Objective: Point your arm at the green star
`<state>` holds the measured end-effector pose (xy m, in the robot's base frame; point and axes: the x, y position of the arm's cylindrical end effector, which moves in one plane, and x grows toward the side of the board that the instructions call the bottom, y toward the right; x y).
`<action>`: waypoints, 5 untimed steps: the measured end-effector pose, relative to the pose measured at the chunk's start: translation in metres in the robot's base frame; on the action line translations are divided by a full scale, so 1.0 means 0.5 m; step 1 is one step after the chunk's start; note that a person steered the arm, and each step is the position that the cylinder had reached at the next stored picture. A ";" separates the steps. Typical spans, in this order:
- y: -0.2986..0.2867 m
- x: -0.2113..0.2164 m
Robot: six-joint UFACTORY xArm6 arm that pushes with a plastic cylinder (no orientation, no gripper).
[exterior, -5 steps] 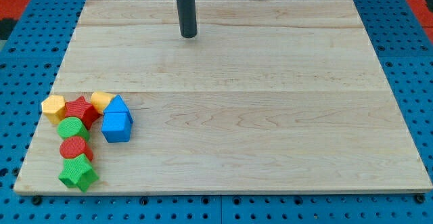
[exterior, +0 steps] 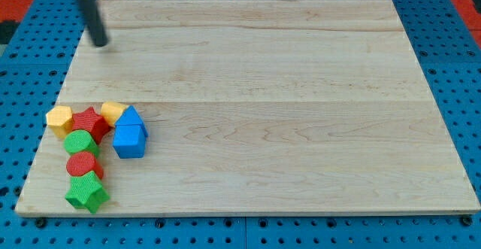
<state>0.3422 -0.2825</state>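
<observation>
Green star [exterior: 87, 193] is sitting at the cluster's bottom end, touching the red cylinder [exterior: 83, 164] above it. My tip [exterior: 100, 44] (a bare rod, no pincer) is hovering low near the board's top-left corner; heading straight for the star risks scattering the cluster.

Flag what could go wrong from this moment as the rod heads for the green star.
1. My tip sits at the view's top left, and the green star lies at the bottom of the cluster. A straight path down would likely hit the yellow block or red star first.
2. The green star touches the red block and sits near the board edge, so overshoot could shove it off.
</observation>
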 end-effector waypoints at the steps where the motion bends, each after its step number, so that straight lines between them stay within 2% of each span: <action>1: -0.044 0.051; 4: -0.045 0.054; 5: -0.034 0.116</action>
<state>0.4001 -0.2994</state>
